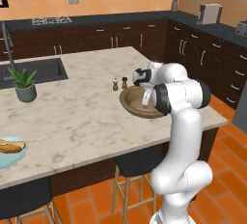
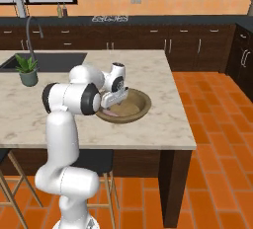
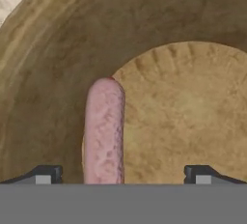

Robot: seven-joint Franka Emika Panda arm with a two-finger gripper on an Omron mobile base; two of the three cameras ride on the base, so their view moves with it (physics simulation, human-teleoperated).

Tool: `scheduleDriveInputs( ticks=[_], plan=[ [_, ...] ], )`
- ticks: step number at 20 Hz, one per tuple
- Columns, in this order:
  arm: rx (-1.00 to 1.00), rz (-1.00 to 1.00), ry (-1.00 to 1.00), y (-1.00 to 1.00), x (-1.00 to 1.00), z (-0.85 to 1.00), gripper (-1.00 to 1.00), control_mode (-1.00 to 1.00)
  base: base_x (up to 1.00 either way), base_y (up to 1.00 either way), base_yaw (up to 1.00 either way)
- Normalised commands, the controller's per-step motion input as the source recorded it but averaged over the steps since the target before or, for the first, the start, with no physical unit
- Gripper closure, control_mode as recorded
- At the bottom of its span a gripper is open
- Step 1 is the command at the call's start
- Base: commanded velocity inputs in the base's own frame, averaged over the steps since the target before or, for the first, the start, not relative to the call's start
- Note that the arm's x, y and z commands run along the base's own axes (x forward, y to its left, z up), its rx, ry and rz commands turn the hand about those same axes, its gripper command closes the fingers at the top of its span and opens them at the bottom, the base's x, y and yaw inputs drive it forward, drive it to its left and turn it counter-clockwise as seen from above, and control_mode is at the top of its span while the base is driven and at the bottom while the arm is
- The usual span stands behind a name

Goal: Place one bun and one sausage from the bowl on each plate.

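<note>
Inside the bowl (image 3: 58,49), fingers (image 3: 48,174) spread, empty; sausage (image 3: 103,131) lies between them, off-centre, long axis crossing the closing line.

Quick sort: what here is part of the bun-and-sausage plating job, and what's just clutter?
Job:
- sausage, in the bowl
- open gripper above it
- light-blue plate holding a bun

Clutter:
- potted plant
- two small shakers
- sink
- toaster
</note>
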Motion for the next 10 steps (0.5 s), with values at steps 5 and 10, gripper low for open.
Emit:
scheduleDriveInputs(
  ticks=[5, 10],
  plan=[
    [0.0, -0.03, 0.02, 0.0, -0.08, -0.38, -1.0, -1.0, 0.0, 0.0, 0.0],
    [0.0, -0.08, 0.03, 0.02, -0.04, -0.51, -1.0, -1.0, 0.0, 0.0, 0.0]
  ],
)
